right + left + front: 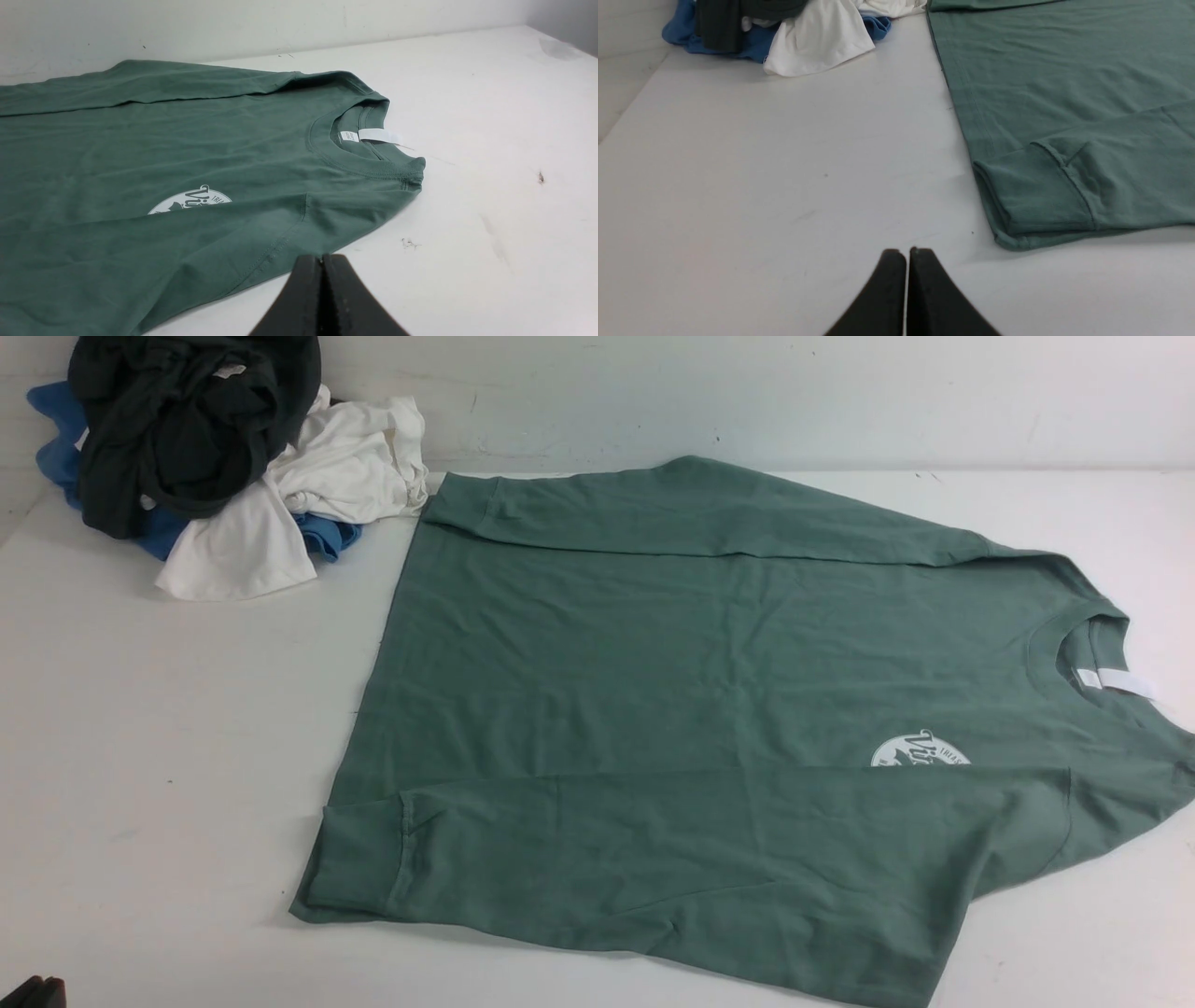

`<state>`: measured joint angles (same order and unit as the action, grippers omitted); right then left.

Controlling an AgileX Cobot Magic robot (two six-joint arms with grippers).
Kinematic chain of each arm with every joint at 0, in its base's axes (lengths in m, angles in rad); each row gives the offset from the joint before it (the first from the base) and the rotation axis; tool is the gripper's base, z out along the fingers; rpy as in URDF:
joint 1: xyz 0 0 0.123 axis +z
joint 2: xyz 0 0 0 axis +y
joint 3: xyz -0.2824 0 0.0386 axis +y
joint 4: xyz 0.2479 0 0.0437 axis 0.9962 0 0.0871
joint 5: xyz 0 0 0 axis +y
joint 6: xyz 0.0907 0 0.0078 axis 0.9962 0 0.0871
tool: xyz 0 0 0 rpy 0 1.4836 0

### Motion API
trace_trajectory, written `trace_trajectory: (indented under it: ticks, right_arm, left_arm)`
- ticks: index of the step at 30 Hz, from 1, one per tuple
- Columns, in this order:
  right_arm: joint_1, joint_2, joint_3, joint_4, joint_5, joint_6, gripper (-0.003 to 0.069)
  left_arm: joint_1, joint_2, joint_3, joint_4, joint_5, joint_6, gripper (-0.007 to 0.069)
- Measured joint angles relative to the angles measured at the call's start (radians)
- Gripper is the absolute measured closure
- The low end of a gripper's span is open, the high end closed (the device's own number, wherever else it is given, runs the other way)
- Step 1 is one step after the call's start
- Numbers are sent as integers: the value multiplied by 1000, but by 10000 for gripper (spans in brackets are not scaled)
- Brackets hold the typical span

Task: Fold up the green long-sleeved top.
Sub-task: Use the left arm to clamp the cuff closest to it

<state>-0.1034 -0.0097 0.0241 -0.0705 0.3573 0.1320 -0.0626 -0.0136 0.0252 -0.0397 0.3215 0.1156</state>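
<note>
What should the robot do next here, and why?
Probably open the left gripper and reach for the near hem corner of the green top: both sleeves lie folded over the body, and this gripper hangs shut beside that corner.

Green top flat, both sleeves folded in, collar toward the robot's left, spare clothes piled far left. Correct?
No: the front view shows the collar of the green top toward the robot's right. Sleeves folded in, clothes pile far left: correct.
</note>
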Motion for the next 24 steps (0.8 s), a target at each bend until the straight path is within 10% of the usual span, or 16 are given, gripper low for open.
trace_trajectory:
  ticks: [14, 24]
  right_arm:
    - [0, 0, 4, -24, -713, 53, 673]
    - [0, 0, 4, -26, -886, 174, 673]
  left_arm:
    - [0, 0, 3, -2, -819, -5, 631]
    - [0, 0, 3, -1, -1011, -255, 631]
